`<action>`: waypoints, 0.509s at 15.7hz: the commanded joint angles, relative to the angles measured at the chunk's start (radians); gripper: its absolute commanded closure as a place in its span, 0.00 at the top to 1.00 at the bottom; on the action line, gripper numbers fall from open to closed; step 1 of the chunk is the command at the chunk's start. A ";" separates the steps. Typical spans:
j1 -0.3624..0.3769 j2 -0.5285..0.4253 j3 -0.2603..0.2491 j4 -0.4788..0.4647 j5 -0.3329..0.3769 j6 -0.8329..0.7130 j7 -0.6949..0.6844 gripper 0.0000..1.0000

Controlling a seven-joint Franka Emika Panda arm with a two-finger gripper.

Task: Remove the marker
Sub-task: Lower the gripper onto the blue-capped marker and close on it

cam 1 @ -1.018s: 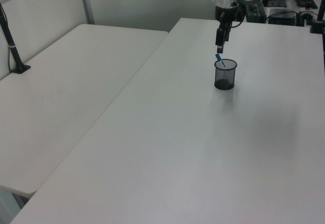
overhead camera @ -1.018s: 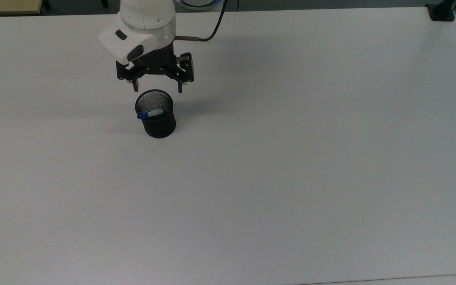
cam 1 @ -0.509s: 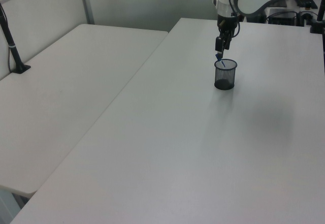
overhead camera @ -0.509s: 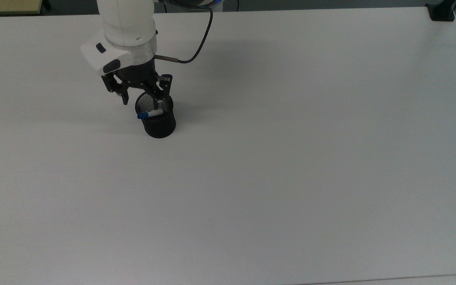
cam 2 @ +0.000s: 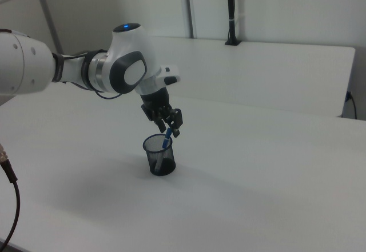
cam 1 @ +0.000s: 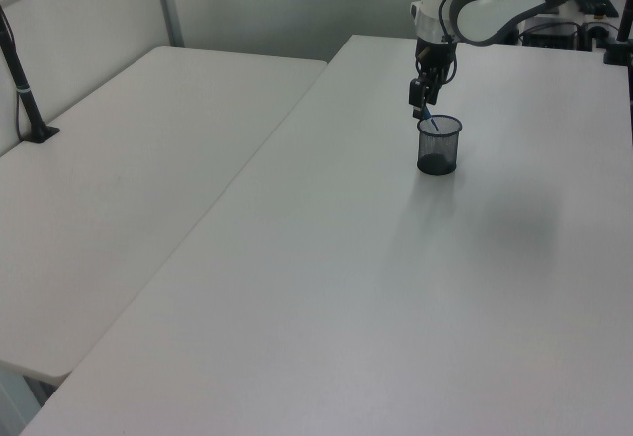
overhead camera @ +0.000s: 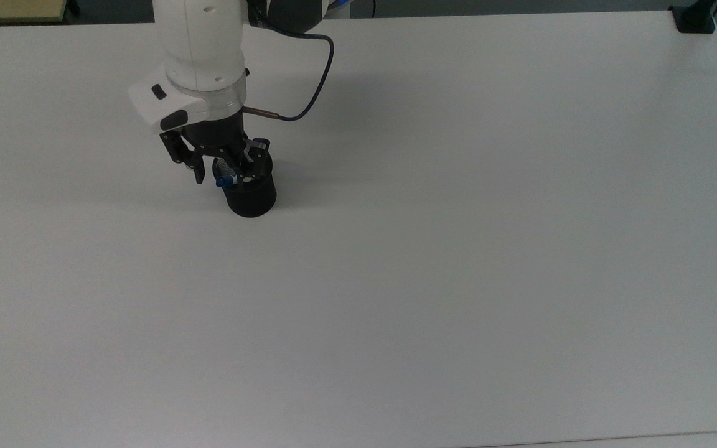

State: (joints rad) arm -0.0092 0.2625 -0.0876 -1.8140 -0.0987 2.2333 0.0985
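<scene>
Mostly, the end effector hides the marker.

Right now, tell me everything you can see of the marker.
The marker is slim, with a blue cap on top and a pale barrel below. It stands tilted in the black mesh cup, cap above the rim. The gripper is down at the cap, its fingers open on either side; no contact is visible.
</scene>
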 commanded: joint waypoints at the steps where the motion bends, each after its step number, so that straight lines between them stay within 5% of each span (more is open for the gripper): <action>1: -0.005 -0.017 -0.003 -0.019 -0.001 0.031 0.027 0.01; 8: -0.005 -0.103 -0.003 0.008 -0.001 -0.062 0.027 0.00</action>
State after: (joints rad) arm -0.0160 0.2388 -0.0881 -1.8077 -0.0981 2.2364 0.1093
